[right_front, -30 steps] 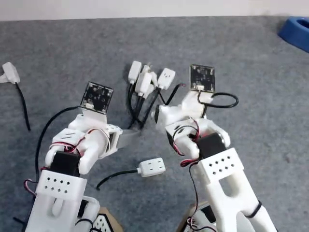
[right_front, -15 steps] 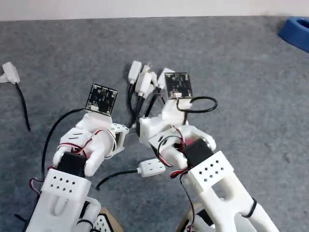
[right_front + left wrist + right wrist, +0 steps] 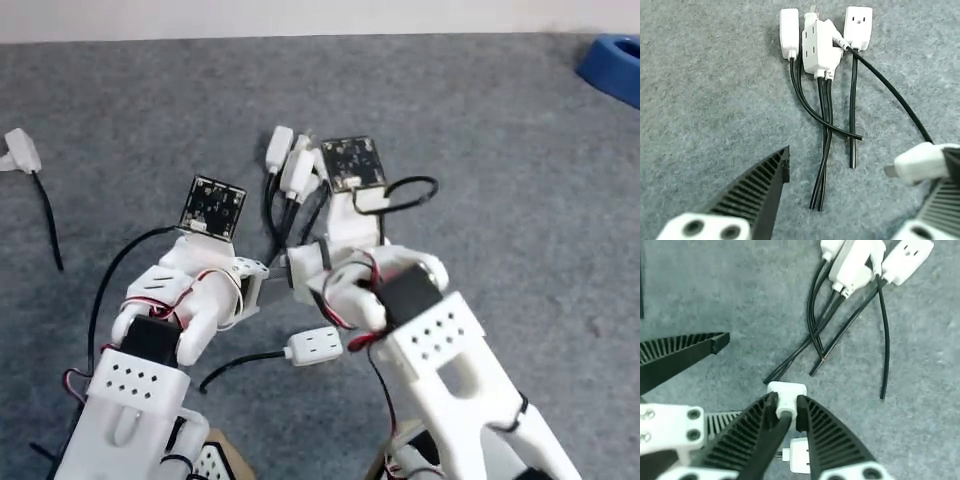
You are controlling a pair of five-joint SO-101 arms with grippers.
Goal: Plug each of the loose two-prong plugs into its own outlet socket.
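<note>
My right gripper (image 3: 786,401) is shut on a white two-prong plug (image 3: 786,390), whose black cord runs back between the fingers. In the left wrist view that plug (image 3: 919,165) hangs just beside one finger of my open left gripper (image 3: 862,170), prongs pointing into the gap. Both grippers meet low over the carpet in the high view, left gripper (image 3: 262,282) close to the right gripper (image 3: 300,268). Beyond them lies a cluster of white outlet sockets (image 3: 295,165) with black cords; a slim socket (image 3: 789,31), a triple block (image 3: 819,46) and a single socket (image 3: 858,26) lie side by side.
A loose white socket block (image 3: 315,345) with a black cord lies on the carpet between the two arms. Another white plug (image 3: 20,150) with its cord sits at the far left. A blue container (image 3: 612,62) stands at the back right corner.
The right arm has swung left with the plug in its gripper, ending close to the left gripper. The left arm has shifted slightly right and forward.
</note>
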